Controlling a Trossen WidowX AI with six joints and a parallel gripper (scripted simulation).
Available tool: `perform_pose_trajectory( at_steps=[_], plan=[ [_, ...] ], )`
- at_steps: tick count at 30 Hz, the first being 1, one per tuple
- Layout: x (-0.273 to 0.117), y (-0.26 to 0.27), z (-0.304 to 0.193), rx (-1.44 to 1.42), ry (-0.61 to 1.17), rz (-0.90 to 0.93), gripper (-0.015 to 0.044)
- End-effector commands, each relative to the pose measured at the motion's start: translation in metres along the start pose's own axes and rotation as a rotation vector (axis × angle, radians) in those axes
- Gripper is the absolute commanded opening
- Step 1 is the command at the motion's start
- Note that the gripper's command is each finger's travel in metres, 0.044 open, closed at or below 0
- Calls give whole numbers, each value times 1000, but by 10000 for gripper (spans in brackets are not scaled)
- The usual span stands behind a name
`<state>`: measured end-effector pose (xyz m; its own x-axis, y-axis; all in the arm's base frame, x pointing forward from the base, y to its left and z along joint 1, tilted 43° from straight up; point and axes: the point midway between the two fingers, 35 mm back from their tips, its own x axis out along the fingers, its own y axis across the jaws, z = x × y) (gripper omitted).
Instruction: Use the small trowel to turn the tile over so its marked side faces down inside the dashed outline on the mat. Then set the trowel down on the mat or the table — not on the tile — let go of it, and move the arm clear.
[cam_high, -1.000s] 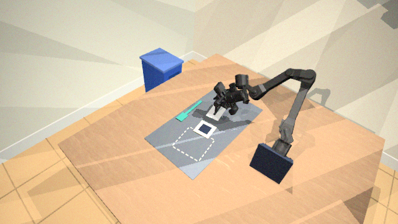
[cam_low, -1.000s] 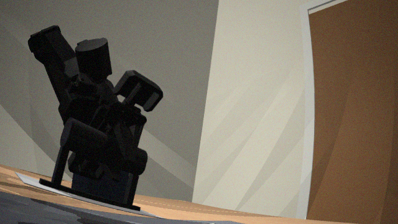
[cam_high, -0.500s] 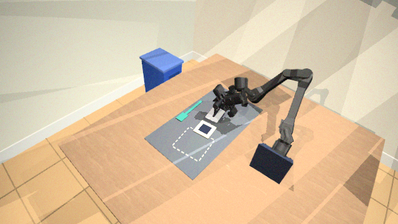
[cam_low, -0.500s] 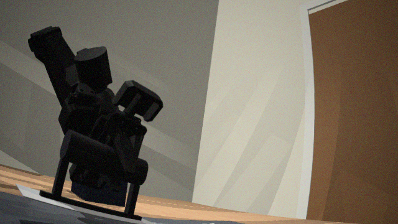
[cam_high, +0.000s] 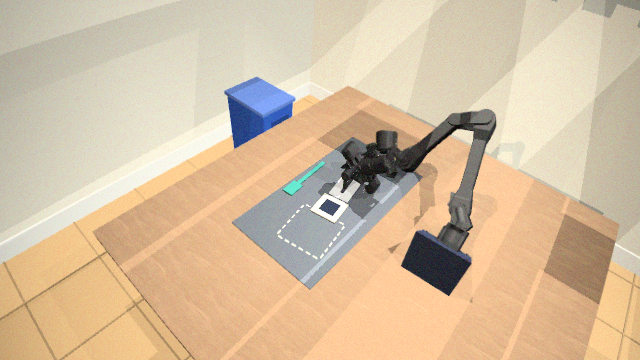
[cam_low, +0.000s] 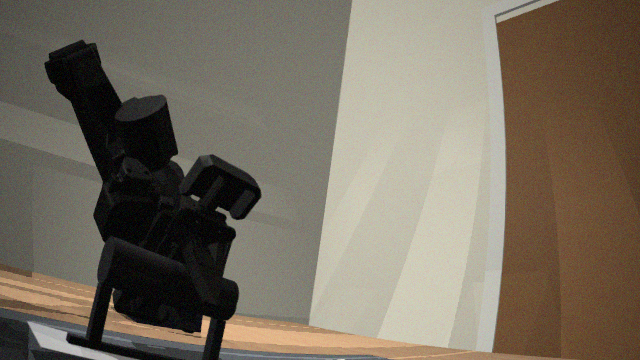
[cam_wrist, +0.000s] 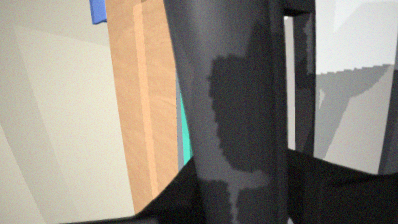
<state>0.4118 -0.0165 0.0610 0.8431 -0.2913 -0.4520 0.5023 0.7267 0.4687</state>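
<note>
The tile (cam_high: 322, 212), white with a dark square mark facing up, lies flat on the grey mat (cam_high: 260, 220), mostly outside the dashed outline (cam_high: 320, 258), against its edge nearer the arm. My gripper (cam_high: 354, 172) is shut on the trowel's dark handle. The trowel (cam_high: 353, 189) (cam_wrist: 355, 30) has a flat pale blade, low over the mat, its front edge at or very near the tile's edge on the arm side. I cannot tell whether they touch or whether the blade is under the tile. The fingertips' grip is hidden by the handle and gripper body.
A green, flat, long-handled tool (cam_high: 293, 188) (cam_wrist: 186, 132) lies on the mat's far side, left of the gripper. The mat lies on the wooden table (cam_high: 200, 250). The arm's dark base (cam_high: 436, 262) stands to the right. A blue bin (cam_high: 260, 100) stands beyond the table edge.
</note>
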Motion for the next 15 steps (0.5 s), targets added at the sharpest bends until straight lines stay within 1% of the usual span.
perform_pose_trajectory(
  at_steps=[1,15],
  plan=[
    [1,0,-2,-5,2,8,0],
    [0,2,-25,-5,4,7,0]
  ],
)
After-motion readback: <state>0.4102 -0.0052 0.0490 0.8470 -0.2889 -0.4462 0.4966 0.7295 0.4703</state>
